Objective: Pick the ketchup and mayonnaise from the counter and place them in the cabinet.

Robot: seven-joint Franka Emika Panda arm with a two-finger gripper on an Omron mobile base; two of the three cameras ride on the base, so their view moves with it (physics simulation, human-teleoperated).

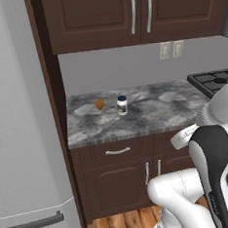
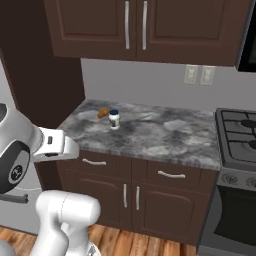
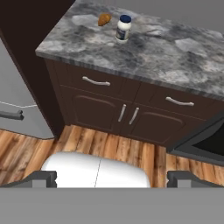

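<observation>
Standing at the upper middle of the hand view, the mayonnaise is a short white jar with a dark lid on the counter; it is probably rigid, light and smooth, best taken across its straight body below the lid. Just left lies a small orange-brown thing, perhaps the ketchup. The gripper hangs spread wide, holding nothing, at the frame's bottom. The wall cupboards are shut, contents unseen.

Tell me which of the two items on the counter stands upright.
The mayonnaise, a white jar with a dark lid, stands upright on the counter. The small orange-brown thing beside it, apparently the ketchup, looks low and tipped over.
</observation>
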